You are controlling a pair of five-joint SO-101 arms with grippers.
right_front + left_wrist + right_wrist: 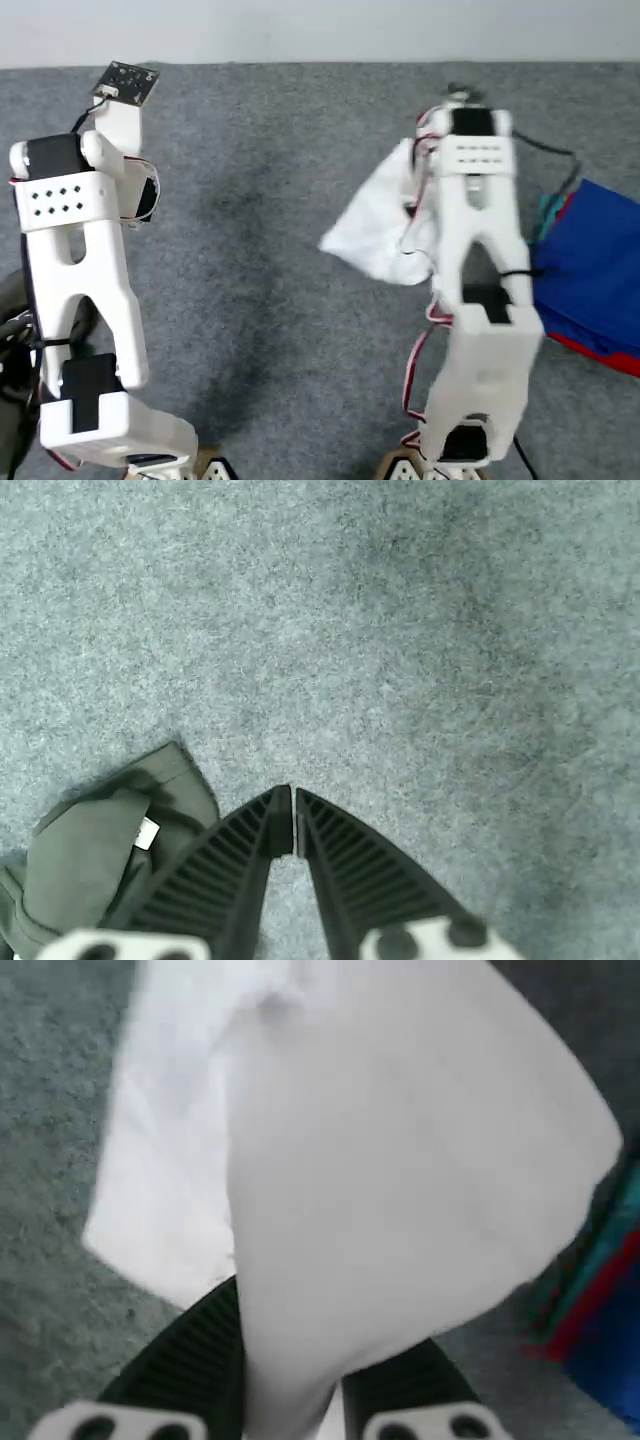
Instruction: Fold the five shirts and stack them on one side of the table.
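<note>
My right gripper [320, 1335] is shut on a white shirt [400, 1160], which hangs bunched from its fingers. In the high view that white shirt [370, 225] spreads to the left of the right arm [480, 250], partly lifted off the grey table. A blue shirt [595, 265] lies at the right edge on top of red and teal cloth. My left gripper [293, 798] is shut on nothing, well above the bare table. A crumpled dark green shirt [90, 860] lies close beside it. The left arm [75, 260] stands at the left side.
The grey felt table top [250, 250] lies open between the two arms. The blue, red and teal pile [590, 1310] lies close beside the hanging white shirt. A pale wall runs along the table's far edge.
</note>
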